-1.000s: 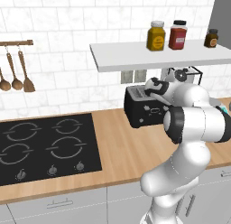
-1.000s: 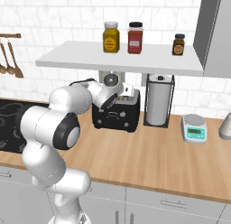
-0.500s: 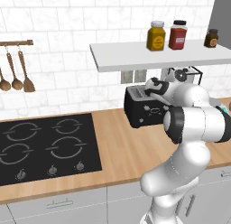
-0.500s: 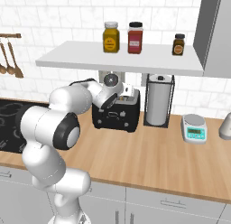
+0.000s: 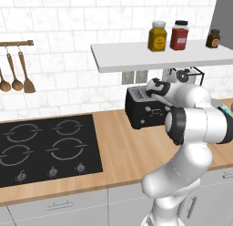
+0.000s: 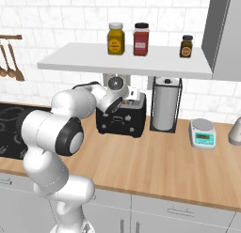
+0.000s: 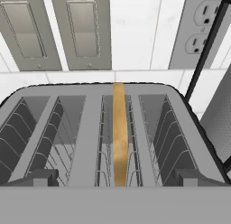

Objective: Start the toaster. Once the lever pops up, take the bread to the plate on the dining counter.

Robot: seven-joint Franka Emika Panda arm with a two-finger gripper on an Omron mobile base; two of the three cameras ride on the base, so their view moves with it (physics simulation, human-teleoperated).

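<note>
White arm rising from lower right of left base view, bulky dark-banded elbow at right of centre, forearm folded back toward upper centre. In right base view, rising from lower left, elbow at left of centre, forearm reaching right to centre. End effector (image 6: 126, 97) at centre of right base view, just right of centre in left base view (image 5: 154, 89), pointing downward. Jaws spread fully wide, holding nothing. Dark fingertips (image 7: 36, 177) low at both sides of hand view.
</note>
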